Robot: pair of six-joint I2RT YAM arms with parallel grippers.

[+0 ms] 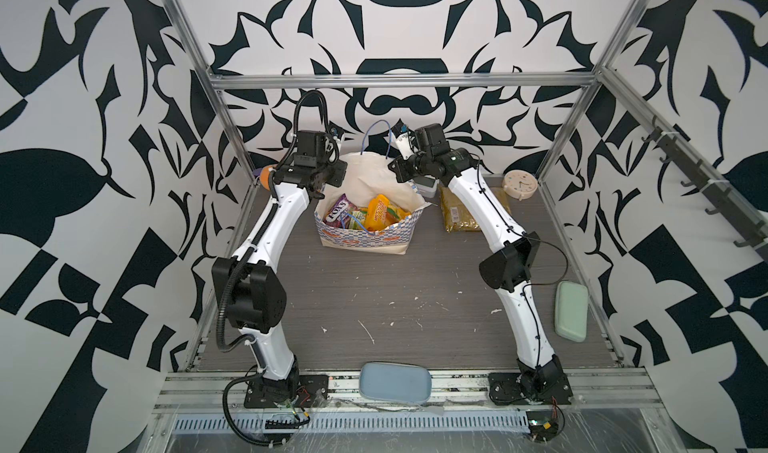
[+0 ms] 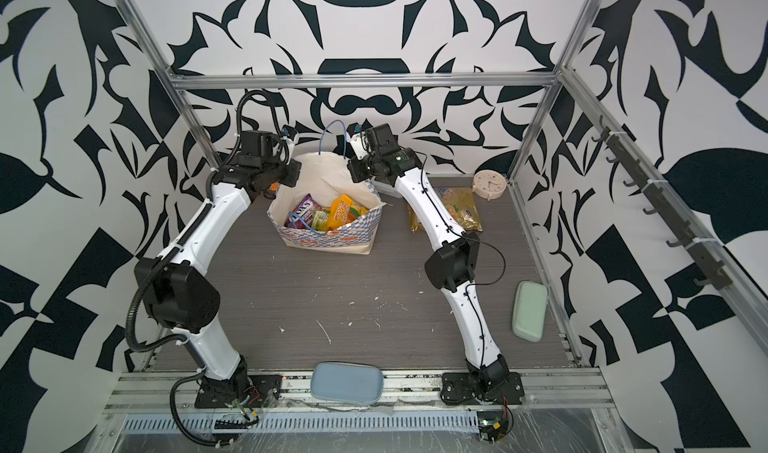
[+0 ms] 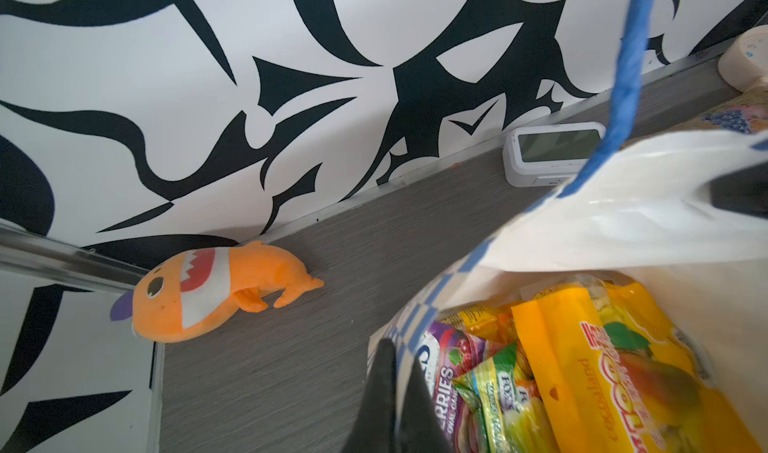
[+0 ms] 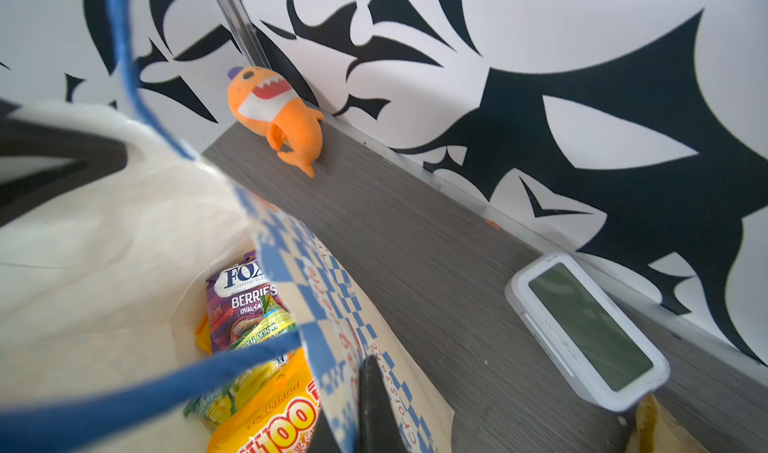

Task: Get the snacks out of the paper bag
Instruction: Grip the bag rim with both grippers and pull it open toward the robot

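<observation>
The paper bag (image 1: 365, 235) (image 2: 332, 239) stands open at the back middle of the table, its blue cord handle up. Inside lie snacks: a purple FOX'S packet (image 1: 336, 213) (image 4: 245, 301), a green-yellow one (image 3: 494, 392) and a yellow-orange mango one (image 1: 380, 209) (image 3: 582, 372). A large olive-gold packet (image 1: 461, 216) lies on the table right of the bag, partly under my right arm. My left gripper (image 3: 401, 359) is shut on the bag's left rim. My right gripper (image 4: 347, 388) is shut on the checkered right rim, one finger inside and one outside.
An orange plush toy (image 3: 208, 293) (image 4: 278, 110) lies at the back left wall. A white digital clock (image 3: 548, 151) (image 4: 590, 330) sits behind the bag. A round cream clock (image 1: 520, 184) stands back right, a green case (image 1: 571, 316) at the right edge, a blue case (image 1: 395, 382) in front.
</observation>
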